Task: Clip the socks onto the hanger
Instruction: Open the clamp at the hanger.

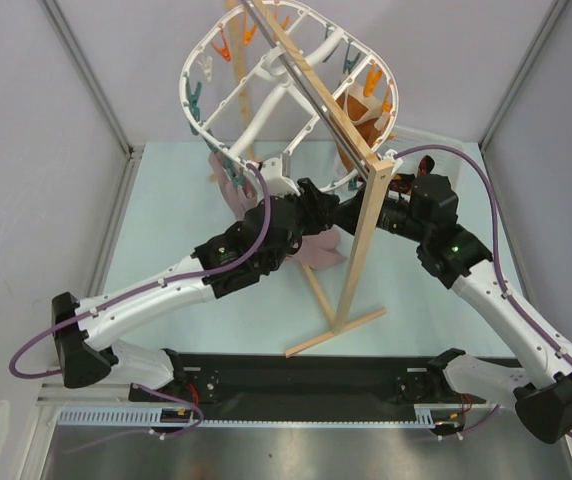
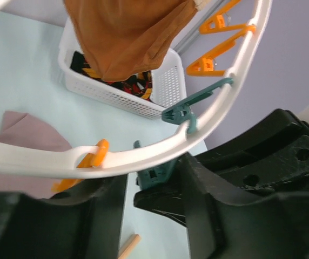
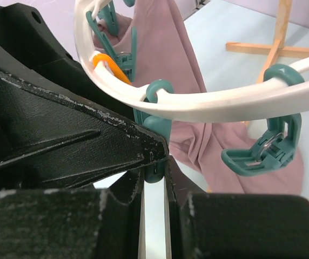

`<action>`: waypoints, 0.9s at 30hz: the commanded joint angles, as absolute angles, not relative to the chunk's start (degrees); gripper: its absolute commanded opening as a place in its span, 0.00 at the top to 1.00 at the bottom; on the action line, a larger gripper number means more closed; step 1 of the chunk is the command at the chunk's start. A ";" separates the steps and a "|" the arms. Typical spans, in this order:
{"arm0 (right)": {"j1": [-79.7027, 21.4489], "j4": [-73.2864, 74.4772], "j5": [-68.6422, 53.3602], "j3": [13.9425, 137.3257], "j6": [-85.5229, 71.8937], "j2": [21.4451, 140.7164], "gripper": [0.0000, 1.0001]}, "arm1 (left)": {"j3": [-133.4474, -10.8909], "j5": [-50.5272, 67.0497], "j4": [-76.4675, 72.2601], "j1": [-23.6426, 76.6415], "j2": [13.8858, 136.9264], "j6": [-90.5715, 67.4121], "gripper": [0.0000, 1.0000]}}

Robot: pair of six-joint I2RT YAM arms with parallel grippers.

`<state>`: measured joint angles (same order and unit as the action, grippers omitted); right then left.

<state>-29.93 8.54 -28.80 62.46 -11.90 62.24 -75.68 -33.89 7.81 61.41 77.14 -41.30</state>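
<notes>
The white oval hanger (image 1: 228, 95) hangs tilted from the stand's rod, ringed with orange and teal clips. Both grippers meet at its lower rim. My right gripper (image 3: 155, 162) is shut on the end of a teal clip (image 3: 155, 127) that hangs from the rim (image 3: 224, 100). My left gripper (image 2: 154, 183) has its jaws apart, with that same clip (image 2: 157, 171) and the right fingertip between them. It holds nothing. The checked socks (image 2: 127, 83) lie in a white basket (image 2: 165, 89) and touch neither gripper. The top view shows them only in part.
A wooden stand (image 1: 361, 250) with a metal rod rises between the arms; its foot shows in the right wrist view (image 3: 279, 43). A mauve-pink cloth (image 1: 311, 250) hangs from the hanger's lower clips. A plain orange garment (image 2: 127, 32) hangs above the basket.
</notes>
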 commanded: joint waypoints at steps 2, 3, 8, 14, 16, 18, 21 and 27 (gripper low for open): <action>-30.50 9.85 -30.32 64.25 -11.43 61.00 1.00 | -74.54 -33.92 -0.69 61.70 75.41 -37.53 0.60; -30.59 9.84 -30.50 64.16 -11.43 61.00 1.00 | -73.92 -33.58 -2.18 61.70 75.06 -37.18 0.64; -30.50 10.46 -30.67 64.69 -11.69 61.43 0.98 | -73.65 -32.96 -3.34 61.70 74.97 -36.74 0.88; -30.24 17.12 -26.82 66.79 -10.55 59.86 0.31 | -73.74 -33.66 -2.55 61.70 75.06 -36.30 1.00; -29.10 19.68 -24.53 67.41 -9.93 57.24 0.21 | -73.74 -33.84 -2.37 61.61 75.06 -36.21 1.00; -27.26 23.45 -21.45 68.02 -9.49 55.21 0.19 | -73.74 -34.10 -2.02 61.70 74.97 -35.95 1.00; -21.37 29.08 -17.85 69.69 -8.97 52.56 0.18 | -73.65 -34.19 -1.67 61.70 74.71 -35.51 1.00; -8.62 31.47 -8.28 70.40 -9.93 55.70 0.23 | -72.86 -33.22 -1.84 61.70 74.00 -34.98 1.00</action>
<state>-12.40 28.56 -15.51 68.77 -9.98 52.80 -73.01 -32.86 -1.17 61.76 76.03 -36.36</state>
